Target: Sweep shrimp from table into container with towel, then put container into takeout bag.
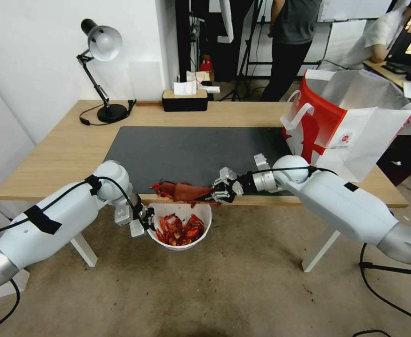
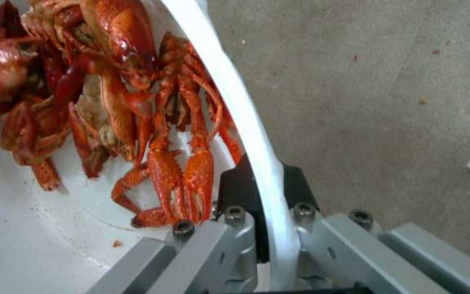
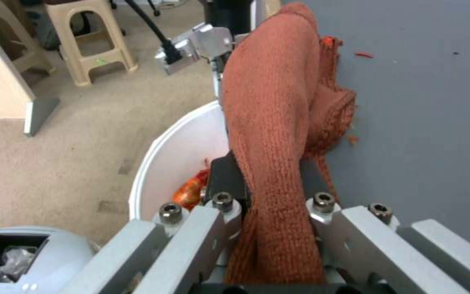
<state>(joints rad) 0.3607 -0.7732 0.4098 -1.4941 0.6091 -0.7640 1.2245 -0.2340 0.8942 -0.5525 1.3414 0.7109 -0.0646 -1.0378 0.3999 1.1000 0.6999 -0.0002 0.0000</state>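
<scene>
The white container (image 1: 204,216) hangs just below the table's (image 1: 69,145) front edge, and my left gripper (image 1: 147,223) is shut on its left rim. In the left wrist view the fingers pinch the rim (image 2: 235,102), with the red-orange shrimp (image 2: 137,102) heaped inside. My right gripper (image 1: 217,193) is shut on the rust-red towel (image 1: 186,191), which lies along the mat's front edge directly above the container. A few shrimp (image 1: 157,188) sit at the towel's left end; the rest (image 1: 179,230) lie in the container. The right wrist view shows the towel (image 3: 273,102) stretching away from between the fingers. The takeout bag (image 1: 350,131) stands open at the table's right.
A dark grey mat (image 1: 191,150) covers the table's middle. A desk lamp (image 1: 103,47) and a tissue box (image 1: 184,99) stand along the back edge. White table legs (image 1: 320,248) flank the container. A plastic stool (image 3: 88,36) stands on the floor beyond.
</scene>
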